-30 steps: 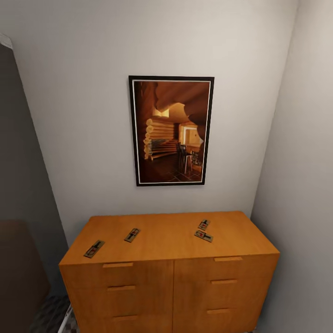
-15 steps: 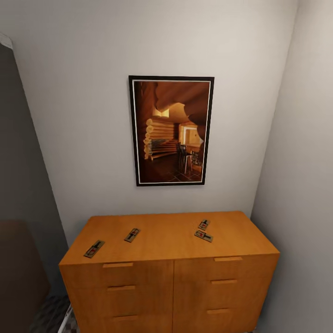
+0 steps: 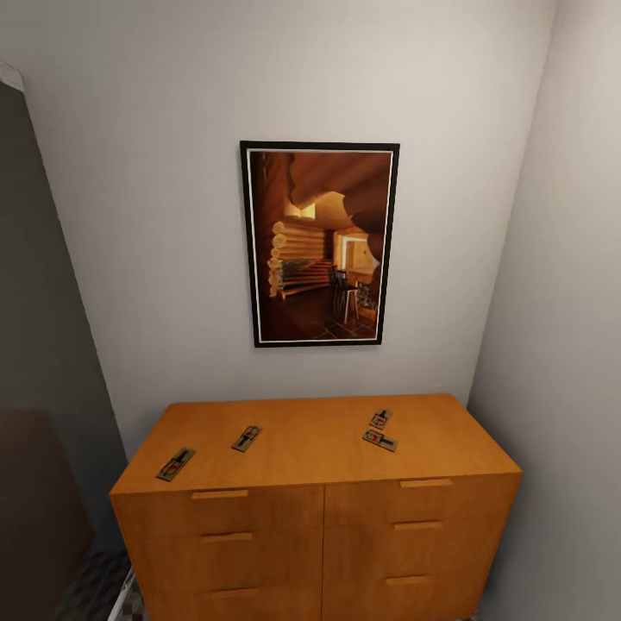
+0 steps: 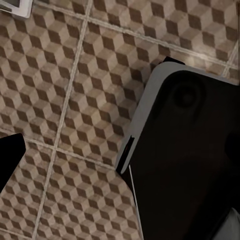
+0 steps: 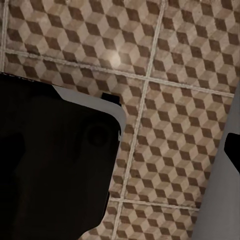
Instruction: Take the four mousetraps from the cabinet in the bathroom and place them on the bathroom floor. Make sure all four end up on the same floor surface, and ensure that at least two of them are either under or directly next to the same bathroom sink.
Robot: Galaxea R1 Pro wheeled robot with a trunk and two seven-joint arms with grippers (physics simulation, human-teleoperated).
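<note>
- You're in a home, a corner of plain pale walls.
- A framed picture [image 3: 319, 244] hangs at centre frame above a wooden cabinet [image 3: 315, 526].
- Cube-patterned floor tiles [image 4: 75, 100] suggest a bathroom.

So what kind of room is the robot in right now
Probably a corner of a home, plausibly a bathroom: a wooden cabinet with four mousetraps on top stands against a plain wall under a framed picture, and the floor is tiled in a cube pattern. No sink or bathtub to confirm it.
</note>
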